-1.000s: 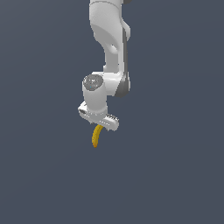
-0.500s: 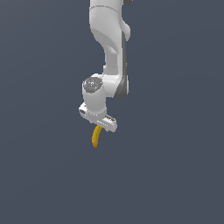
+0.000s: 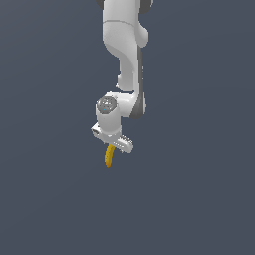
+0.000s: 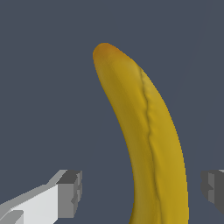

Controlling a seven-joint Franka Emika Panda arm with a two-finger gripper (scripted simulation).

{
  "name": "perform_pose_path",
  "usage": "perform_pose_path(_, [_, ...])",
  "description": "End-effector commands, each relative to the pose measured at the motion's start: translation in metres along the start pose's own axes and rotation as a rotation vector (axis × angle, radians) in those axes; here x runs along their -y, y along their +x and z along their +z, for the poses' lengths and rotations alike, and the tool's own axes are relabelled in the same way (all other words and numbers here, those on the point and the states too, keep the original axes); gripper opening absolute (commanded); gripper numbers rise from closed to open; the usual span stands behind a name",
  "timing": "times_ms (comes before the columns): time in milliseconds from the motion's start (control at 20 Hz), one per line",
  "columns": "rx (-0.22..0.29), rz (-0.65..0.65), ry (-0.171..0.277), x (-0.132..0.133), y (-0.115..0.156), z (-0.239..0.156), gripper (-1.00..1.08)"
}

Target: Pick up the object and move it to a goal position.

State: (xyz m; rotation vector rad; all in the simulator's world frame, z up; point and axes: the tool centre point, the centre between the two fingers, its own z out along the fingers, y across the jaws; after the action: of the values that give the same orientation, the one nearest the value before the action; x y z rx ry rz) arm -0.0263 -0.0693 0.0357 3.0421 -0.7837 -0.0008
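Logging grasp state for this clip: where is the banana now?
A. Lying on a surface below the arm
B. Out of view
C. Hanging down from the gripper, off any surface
C: the banana hangs below the white gripper with only plain background around it.

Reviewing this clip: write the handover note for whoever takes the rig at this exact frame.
Gripper: the banana hangs below it, lifted, so it looks held. In the wrist view the banana runs between the fingertips, but gaps show on both sides, so the contact itself is not visible.
Done: pickup, apparently.
Left: carry it to the goal; no goal marker shows in either view.
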Motion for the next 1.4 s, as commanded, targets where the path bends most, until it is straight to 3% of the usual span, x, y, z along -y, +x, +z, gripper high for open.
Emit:
perform_pose_path(0, [0.0,0.001,0.0,0.0,0.0,0.01,1.0])
perform_pose_path(250, [0.0,0.002,0.0,0.0,0.001,0.017,1.0])
perform_pose_path(300, [0.0,0.002,0.0,0.0,0.001,0.017,-1.0])
perform_pose_path(950, [0.0,0.004,-0.001,-0.002,0.0,0.015,-1.0])
perform_pose_path(1350, [0.001,0.004,0.0,-0.008,-0.008,-0.008,-1.0])
